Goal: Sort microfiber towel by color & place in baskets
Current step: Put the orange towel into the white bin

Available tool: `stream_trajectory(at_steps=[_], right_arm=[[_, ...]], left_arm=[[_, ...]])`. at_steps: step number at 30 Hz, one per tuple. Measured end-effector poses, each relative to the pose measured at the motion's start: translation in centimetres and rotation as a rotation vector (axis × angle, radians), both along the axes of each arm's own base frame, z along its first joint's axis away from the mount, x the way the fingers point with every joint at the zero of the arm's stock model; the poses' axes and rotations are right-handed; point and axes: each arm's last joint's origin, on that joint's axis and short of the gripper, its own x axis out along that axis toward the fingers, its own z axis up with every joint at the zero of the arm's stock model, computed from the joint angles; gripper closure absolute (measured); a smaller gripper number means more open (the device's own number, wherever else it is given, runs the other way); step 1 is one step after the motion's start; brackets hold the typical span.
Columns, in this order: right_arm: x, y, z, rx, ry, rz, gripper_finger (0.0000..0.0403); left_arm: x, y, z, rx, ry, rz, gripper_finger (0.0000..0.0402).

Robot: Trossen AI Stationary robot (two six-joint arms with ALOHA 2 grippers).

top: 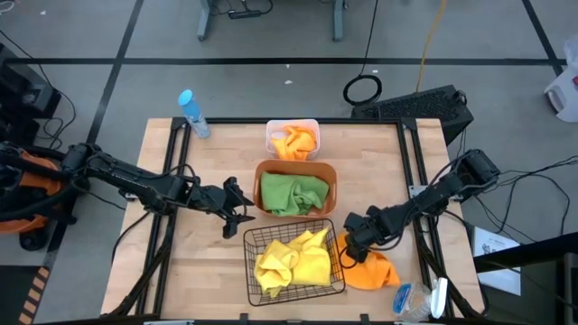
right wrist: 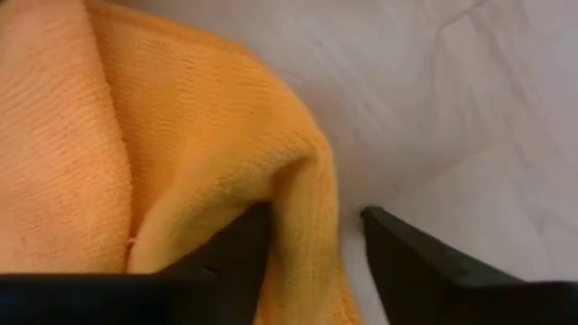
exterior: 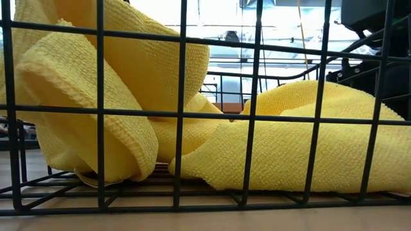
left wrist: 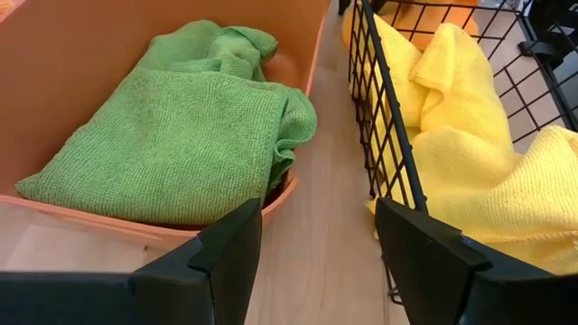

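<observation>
1. The right arm reaches in from the right edge of the wooden surface [top: 199, 271], bent low, with its right end effector [top: 354, 242] down on an orange towel [top: 372, 269] that lies on the surface just right of the black wire basket [top: 337, 262].
2. In the right wrist view, a raised fold of the orange towel [right wrist: 181, 171] sits between the two dark fingers [right wrist: 411, 257], which stand apart around it and have not closed on it.
3. The left arm stretches in from the left, nearly level, and its left end effector [top: 242, 209] hovers open and empty beside the orange-brown tub [top: 258, 185].
4. From the left wrist view, the open fingers [left wrist: 230, 248] frame the gap between the tub [left wrist: 72, 72] and the wire basket [left wrist: 375, 117].
5. The tub holds green towels [top: 293, 194], the wire basket holds yellow towels [top: 293, 262], and the small white bin [top: 271, 131] behind the tub holds another orange towel [top: 296, 143].
6. A clear bottle with a blue cap [top: 192, 113] lies near the far left corner, well apart from both arms.
7. The wire basket stands just beside the right end effector, to its left.
</observation>
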Motion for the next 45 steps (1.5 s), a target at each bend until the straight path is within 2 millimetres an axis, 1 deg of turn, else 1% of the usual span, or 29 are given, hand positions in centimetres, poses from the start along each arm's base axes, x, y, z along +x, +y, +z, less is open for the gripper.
stream_trajectory(at_steps=[6, 7, 8, 11, 13, 15, 18, 21, 23, 27, 31, 34, 36, 39, 42, 45], right_arm=[[-0.1, -0.5, 0.3, -0.017, 0.003, 0.021, 0.0365], [-0.1, -0.6, 0.4, -0.02, 0.006, 0.025, 0.0383], [-0.2, -0.7, 0.6, -0.02, 0.008, 0.029, 0.0392], [-0.9, -0.9, 1.4, -0.002, 0.018, 0.033, 0.0392], [-1.4, -1.1, 2.3, 0.024, 0.008, 0.036, 0.0395], [-1.6, -1.2, 4.0, 0.074, -0.045, 0.042, 0.04], [-2.7, -1.6, 6.2, 0.115, -0.082, 0.047, 0.04], [-3.5, -2.0, 9.2, 0.16, -0.186, 0.051, 0.0401], [-4.3, -2.4, 10.8, 0.166, -0.233, 0.051, 0.0401], [-5.7, -3.3, 14.4, 0.161, -0.403, 0.069, 0.0402], [-7.1, -4.1, 17.8, 0.147, -0.576, 0.109, 0.0402], [-8.1, -4.8, 20.9, 0.097, -0.719, 0.131, 0.0402], [-8.6, -5.3, 22.7, 0.031, -0.803, 0.14, 0.0402], [-9.3, -5.9, 25.0, -0.079, -0.891, 0.178, 0.0403], [-9.6, -6.2, 26.3, -0.212, -0.931, 0.237, 0.0403], [-9.7, -6.6, 26.7, -0.367, -0.926, 0.287, 0.0403]], left_arm=[[0.0, 0.0, 0.0, 0.006, 0.0, -0.004, 0.0178], [0.0, 0.0, 0.0, 0.007, 0.0, -0.005, 0.0178], [0.0, 0.0, 0.0, 0.007, 0.001, -0.005, 0.0178], [0.0, 0.0, 0.0, 0.008, 0.001, -0.005, 0.0178], [0.0, 0.0, 0.0, 0.011, 0.002, -0.007, 0.0178], [0.0, 0.0, 0.0, 0.026, 0.0, -0.016, 0.0178], [0.0, 0.0, 0.0, 0.045, -0.003, -0.023, 0.0178], [0.0, 0.1, 0.1, 0.07, -0.011, -0.008, 0.0178], [0.0, 0.2, 0.1, 0.082, -0.013, 0.007, 0.0178], [0.2, 0.2, 0.3, 0.097, -0.042, 0.004, 0.0178], [0.6, 0.1, 1.0, 0.085, -0.125, 0.012, 0.0178], [1.0, 0.0, 1.6, 0.074, -0.201, 0.028, 0.0178], [1.2, 0.0, 2.1, 0.062, -0.25, 0.031, 0.0178], [1.4, -0.1, 2.7, 0.065, -0.323, 0.024, 0.0178], [1.7, -0.1, 3.7, 0.132, -0.425, -0.01, 0.0178], [2.0, 0.1, 5.4, 0.241, -0.548, 0.001, 0.0178]])
